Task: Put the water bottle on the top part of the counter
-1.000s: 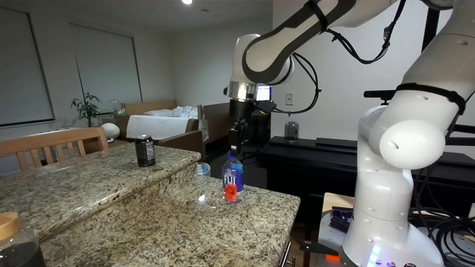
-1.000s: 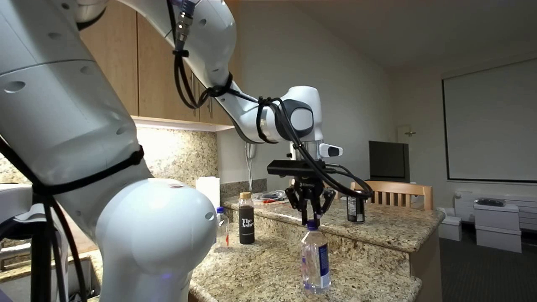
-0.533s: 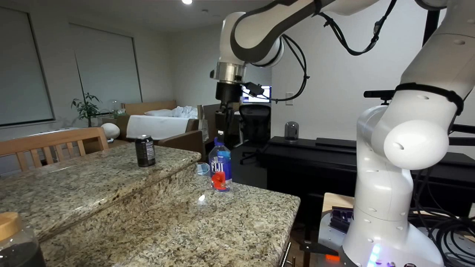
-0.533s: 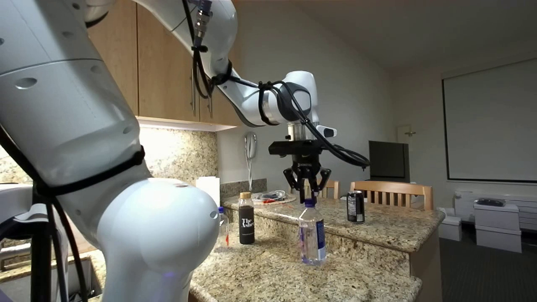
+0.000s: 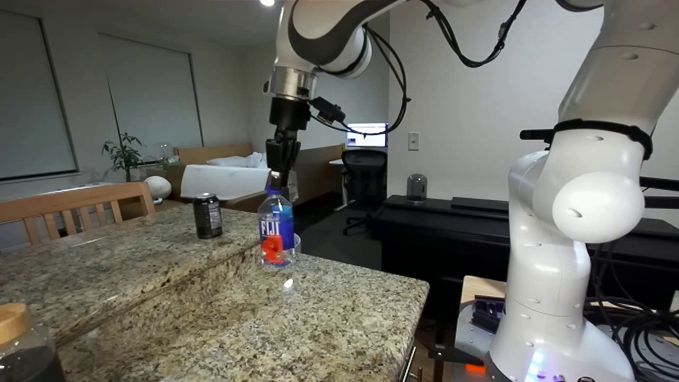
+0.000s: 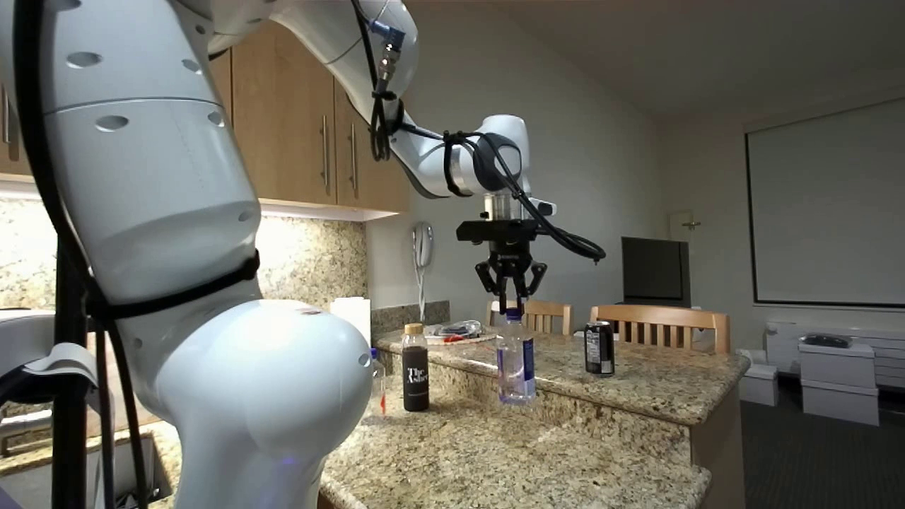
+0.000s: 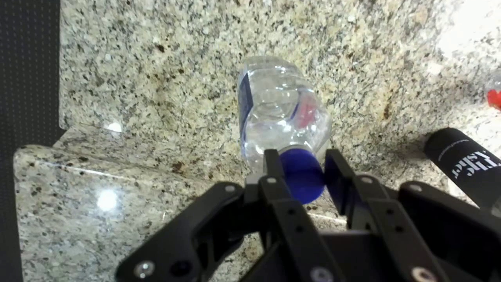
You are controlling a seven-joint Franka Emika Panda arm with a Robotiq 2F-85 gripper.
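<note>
Slim black fingers (image 7: pixel 273 168) pinch in tight, and the gripper (image 6: pixel 512 309) has the water bottle (image 5: pixel 276 231) by its smooth blue cap (image 7: pixel 301 176), clear moulded plastic hanging roughly upright above the lower granite slab (image 5: pixel 329 313). It's near the polished, rounded edge of the top part of the counter (image 5: pixel 122 254), where a dark cylindrical can (image 5: pixel 207 216) stands on glossy, beige-brown speckled stone.

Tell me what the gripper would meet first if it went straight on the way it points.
The gripper points down, holding the bottle by the cap, so the bottle's base would likely meet the lower counter first, though any gap beneath it is hard to judge.
</note>
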